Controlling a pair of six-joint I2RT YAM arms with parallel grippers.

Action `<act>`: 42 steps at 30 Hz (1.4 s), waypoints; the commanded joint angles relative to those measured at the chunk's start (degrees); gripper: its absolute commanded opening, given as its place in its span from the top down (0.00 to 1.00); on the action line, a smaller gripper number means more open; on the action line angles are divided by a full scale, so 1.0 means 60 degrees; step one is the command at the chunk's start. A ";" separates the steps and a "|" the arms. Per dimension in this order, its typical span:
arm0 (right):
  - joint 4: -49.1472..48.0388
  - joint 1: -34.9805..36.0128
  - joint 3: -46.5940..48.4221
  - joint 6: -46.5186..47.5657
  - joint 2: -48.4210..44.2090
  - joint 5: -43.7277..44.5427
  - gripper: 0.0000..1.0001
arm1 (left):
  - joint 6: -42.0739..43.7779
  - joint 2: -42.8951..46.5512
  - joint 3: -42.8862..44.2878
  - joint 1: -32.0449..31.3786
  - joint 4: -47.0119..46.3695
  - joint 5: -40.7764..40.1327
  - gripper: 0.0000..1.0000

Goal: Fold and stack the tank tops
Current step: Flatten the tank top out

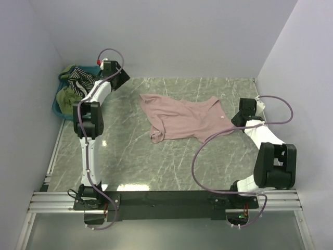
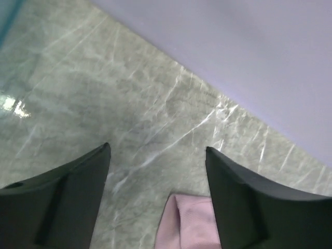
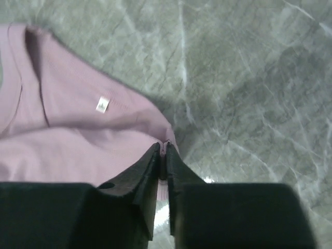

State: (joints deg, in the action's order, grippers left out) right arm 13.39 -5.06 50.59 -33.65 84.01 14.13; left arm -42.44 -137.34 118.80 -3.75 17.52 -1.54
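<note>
Up close, right jaws pinch the pink tank top (image 3: 78,140), unseen overhead; left jaws gape

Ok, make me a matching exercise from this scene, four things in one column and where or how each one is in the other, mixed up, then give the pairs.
1. pink tank top
2. striped tank top
3. left gripper
4. right gripper

A. in the teal basket
B. open, holding nothing
C. spread on the table
D. pinching pink cloth

Pairs: 1-C, 2-A, 3-B, 4-D.
</note>
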 commanded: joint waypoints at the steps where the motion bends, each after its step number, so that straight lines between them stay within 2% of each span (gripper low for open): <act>1: 0.0329 0.0694 0.0401 0.0451 -0.0713 0.0120 0.75 | 0.0013 0.1540 -0.1043 0.0083 -0.1348 0.0287 0.19; 2: 0.0419 0.1306 0.0402 0.0524 -0.0802 0.0222 0.62 | -0.0017 0.1866 -0.1312 0.0068 -0.1439 0.0286 0.12; 4: 0.0682 0.1822 0.0300 0.0452 -0.1021 0.0558 0.49 | 0.0026 0.2612 -0.1678 -0.0063 -0.1339 -0.0048 0.10; 6: 0.0669 0.2146 0.0081 0.0394 -0.1183 0.0560 0.44 | -0.0017 0.3460 -0.2044 -0.0355 -0.0812 -0.0284 0.12; 8: 0.0727 0.2162 -0.0213 0.0320 -0.1330 0.0575 0.43 | -0.0178 0.4253 -0.3330 -0.0924 -0.0649 -0.0853 0.17; 10: 0.0772 0.2176 -0.0432 0.0422 -0.1563 0.0444 0.46 | -0.0514 0.5542 -0.4995 -0.1525 -0.0548 -0.1336 0.32; 12: 0.0611 0.2307 -0.0681 0.0496 -0.1812 -0.0125 0.51 | -0.0864 0.6348 -0.6070 -0.2638 -0.0269 -0.2610 0.46; 13: 0.0538 0.2395 -0.0929 0.0525 -0.2002 -0.0186 0.52 | -0.0968 0.7091 -0.7177 -0.3004 -0.0341 -0.2933 0.59; 15: 0.0450 0.2571 -0.1223 0.0525 -0.2150 -0.0289 0.52 | -0.1086 0.7653 -0.8150 -0.3928 -0.0545 -0.2894 0.73; 16: 0.0333 0.2601 -0.1529 0.0482 -0.2238 -0.0391 0.55 | -0.1072 0.7931 -0.8851 -0.4250 -0.0547 -0.2893 0.84; 17: 0.0260 0.2601 -0.1691 0.0452 -0.2296 -0.0465 0.55 | -0.0985 0.7992 -0.9105 -0.4978 -0.0518 -0.3009 0.89; 19: -0.0003 0.2645 -0.2072 0.0437 -0.2414 -0.0626 0.57 | -0.0605 0.7862 -0.9530 -0.5671 -0.0342 -0.3638 0.97; 20: -0.0048 0.2660 -0.2132 0.0408 -0.2414 -0.0670 0.57 | -0.0415 0.7759 -0.9633 -0.6298 -0.0400 -0.3799 0.98; 22: -0.0107 0.2703 -0.2176 0.0393 -0.2312 -0.0831 0.59 | -0.0091 0.7437 -0.9679 -0.6887 -0.0226 -0.4340 0.97; 24: -0.0107 0.2762 -0.2133 0.0379 -0.2253 -0.0788 0.59 | -0.0105 0.7057 -0.9431 -0.7678 0.0096 -0.5390 0.89; 26: -0.0136 0.2777 -0.2132 0.0364 -0.2238 -0.0788 0.59 | -0.0019 0.6778 -0.9240 -0.8162 0.0537 -0.5792 0.81; 32: -0.0151 0.2806 -0.2074 0.0335 -0.2151 -0.0817 0.60 | 0.0641 0.5460 -0.8347 -0.8530 0.0698 -0.6217 0.71; 33: -0.0137 0.2806 -0.2059 0.0349 -0.2151 -0.0817 0.60 | 0.0685 0.5168 -0.8200 -0.8560 0.0742 -0.6290 0.66; 37: -0.0151 0.2821 -0.2089 0.0379 -0.2238 -0.0817 0.60 | 0.0744 0.4785 -0.8155 -0.8589 0.0685 -0.6877 0.59; 42: -0.0180 0.2865 -0.2118 0.0335 -0.2107 -0.0934 0.61 | 0.0949 0.4288 -0.7922 -0.8589 0.0450 -0.7213 0.58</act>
State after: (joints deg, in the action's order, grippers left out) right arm 14.04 11.42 37.34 -31.64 71.18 8.64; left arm -38.37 -110.24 68.42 -54.98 21.10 -40.80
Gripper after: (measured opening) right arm 0.391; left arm 0.427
